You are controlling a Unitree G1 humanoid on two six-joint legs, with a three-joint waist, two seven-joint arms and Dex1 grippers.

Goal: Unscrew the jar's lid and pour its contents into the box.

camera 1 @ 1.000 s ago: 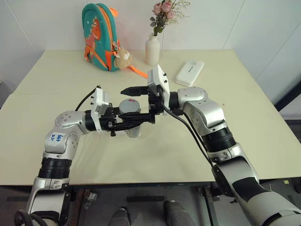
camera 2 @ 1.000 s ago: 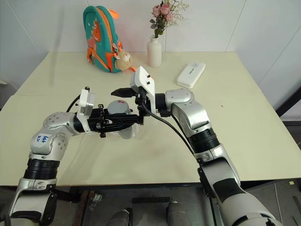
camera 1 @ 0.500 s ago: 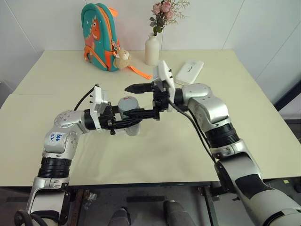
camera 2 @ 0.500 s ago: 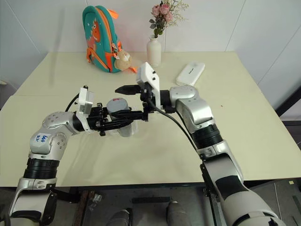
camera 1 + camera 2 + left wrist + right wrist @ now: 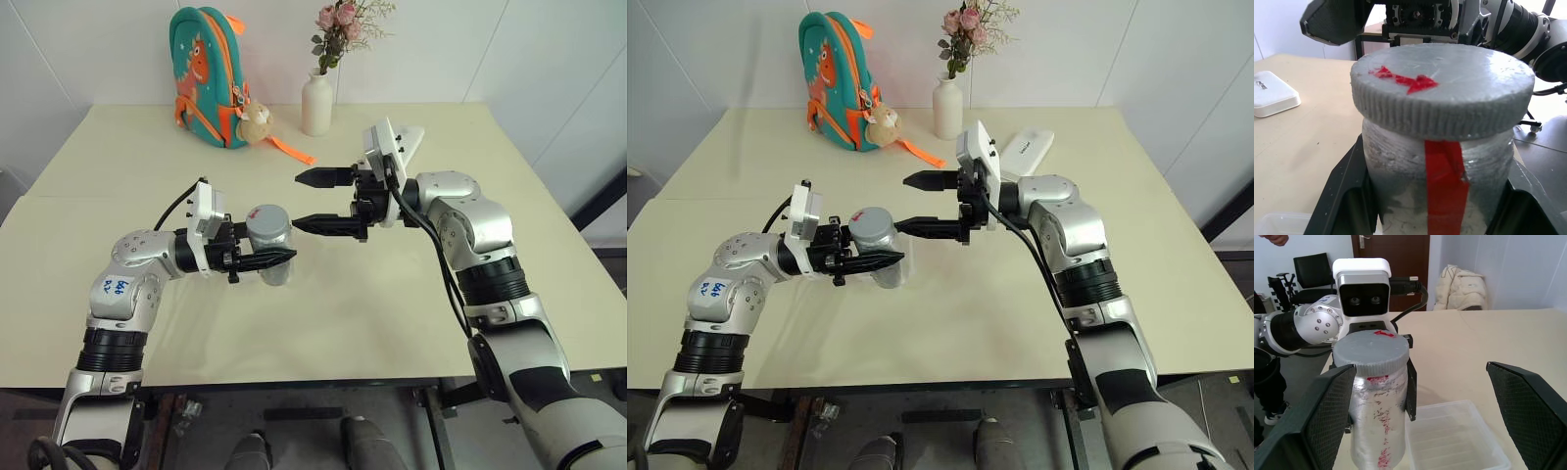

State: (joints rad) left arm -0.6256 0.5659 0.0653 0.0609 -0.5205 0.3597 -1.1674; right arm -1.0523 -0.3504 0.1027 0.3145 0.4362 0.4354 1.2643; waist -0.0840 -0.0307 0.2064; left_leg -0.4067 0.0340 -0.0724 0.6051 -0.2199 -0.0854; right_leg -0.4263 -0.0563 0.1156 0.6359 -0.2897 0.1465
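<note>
- Since the earlier frames the right gripper (image 5: 315, 201) has drawn back sideways off the jar (image 5: 269, 243); it was straddling the lid (image 5: 265, 220) and now hangs beside it, not touching.
- Its two black tapered fingers stand wide apart, one above the other, tips pointing at the jar, with nothing between them.
- The left gripper (image 5: 263, 259) is clamped on the jar's body just under the lid, holding it upright above the worktop (image 5: 323, 304), over the middle of it and toward the near edge.
- The jar is a small cylinder of greyish, cloudy plastic with a scuffed surface and a strip of red tape (image 5: 1444, 186) running down its side.
- The lid, a low flat disc as wide as the jar, has a finely ribbed rim and a torn scrap of red tape on its top; it sits on the jar.
- The contents cannot be made out through the cloudy wall.
- The box (image 5: 1454, 438), a shallow tray of clear plastic with rounded corners and a ridged floor, lies on the worktop just beside and below the jar.
- Along the far edge stand a teal backpack (image 5: 208, 75) with orange trim and a small plush toy, a white ceramic vase (image 5: 316, 103) of pink flowers, and a white oblong case (image 5: 1273, 99) with rounded ends.
</note>
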